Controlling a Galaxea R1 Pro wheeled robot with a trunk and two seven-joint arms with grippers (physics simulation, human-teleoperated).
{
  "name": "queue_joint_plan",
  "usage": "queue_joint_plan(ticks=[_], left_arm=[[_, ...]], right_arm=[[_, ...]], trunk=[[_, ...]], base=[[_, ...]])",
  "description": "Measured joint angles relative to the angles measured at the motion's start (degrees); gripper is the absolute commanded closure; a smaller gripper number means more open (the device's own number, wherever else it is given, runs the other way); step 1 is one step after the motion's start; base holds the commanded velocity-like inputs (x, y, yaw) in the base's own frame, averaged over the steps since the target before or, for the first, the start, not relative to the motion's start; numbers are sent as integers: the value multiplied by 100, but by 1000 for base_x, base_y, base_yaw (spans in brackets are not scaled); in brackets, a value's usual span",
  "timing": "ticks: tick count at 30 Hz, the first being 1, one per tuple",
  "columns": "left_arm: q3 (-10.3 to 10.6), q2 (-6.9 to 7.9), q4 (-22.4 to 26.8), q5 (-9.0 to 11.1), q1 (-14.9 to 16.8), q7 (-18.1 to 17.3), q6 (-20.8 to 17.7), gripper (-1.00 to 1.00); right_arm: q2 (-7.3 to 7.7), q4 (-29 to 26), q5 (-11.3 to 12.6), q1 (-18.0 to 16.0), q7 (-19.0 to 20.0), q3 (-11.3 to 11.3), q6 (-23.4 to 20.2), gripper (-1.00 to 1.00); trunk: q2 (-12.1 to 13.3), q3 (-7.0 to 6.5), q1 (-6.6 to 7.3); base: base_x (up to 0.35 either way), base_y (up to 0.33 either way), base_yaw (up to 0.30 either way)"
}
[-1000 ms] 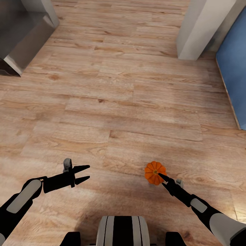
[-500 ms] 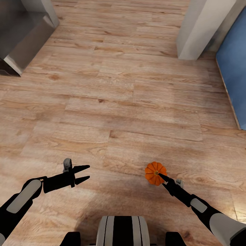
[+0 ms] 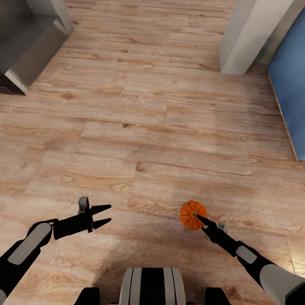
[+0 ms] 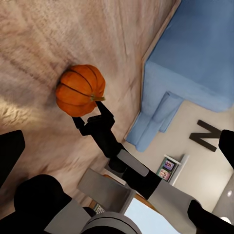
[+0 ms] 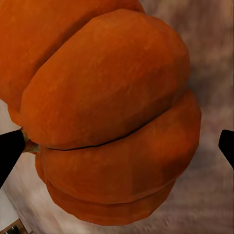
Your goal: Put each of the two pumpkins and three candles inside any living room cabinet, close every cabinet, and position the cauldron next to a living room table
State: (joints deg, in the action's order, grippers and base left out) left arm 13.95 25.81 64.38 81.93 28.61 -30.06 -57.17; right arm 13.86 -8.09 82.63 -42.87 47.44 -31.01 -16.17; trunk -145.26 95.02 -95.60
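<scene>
A small ribbed orange pumpkin (image 3: 192, 214) rests on the wooden floor, low and right in the head view. My right gripper (image 3: 197, 218) is open at it, with the dark fingers wide apart. Up close, the right wrist view has the pumpkin (image 5: 107, 112) spanning the gap between the two fingertips (image 5: 9, 152). The left wrist view looks across at the same pumpkin (image 4: 80, 90) at the tip of my right gripper (image 4: 91, 116). My left gripper (image 3: 105, 214) stands open and empty over bare floor, low and left.
A grey unit (image 3: 25, 46) stands at the far left. A white pillar (image 3: 250, 34) rises at the far right, with a blue sofa (image 3: 292, 89) beside it along the right edge. Wood floor (image 3: 144, 127) stretches ahead. My base (image 3: 152, 286) is at the bottom.
</scene>
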Motion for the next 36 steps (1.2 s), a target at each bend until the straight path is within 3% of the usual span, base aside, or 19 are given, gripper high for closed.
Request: queue_joint_plan(ticks=[13,14,36], left_arm=[[-1,3,1,1,-1,1,0,-100],[-1,5,1,2,-1,2,0,-100],[-1,0,0,4,-1,2,0,-100]], right_arm=[[0,-17,46,-1,65,61,-38,-100],[0,-17,46,-1,65,62,-38,100],[8,-20,35,-1,68,53,-1,100]], trunk=[[0,0,1],[0,0,1],[0,0,1]], base=[[40,38,0],[0,0,0],[0,0,0]])
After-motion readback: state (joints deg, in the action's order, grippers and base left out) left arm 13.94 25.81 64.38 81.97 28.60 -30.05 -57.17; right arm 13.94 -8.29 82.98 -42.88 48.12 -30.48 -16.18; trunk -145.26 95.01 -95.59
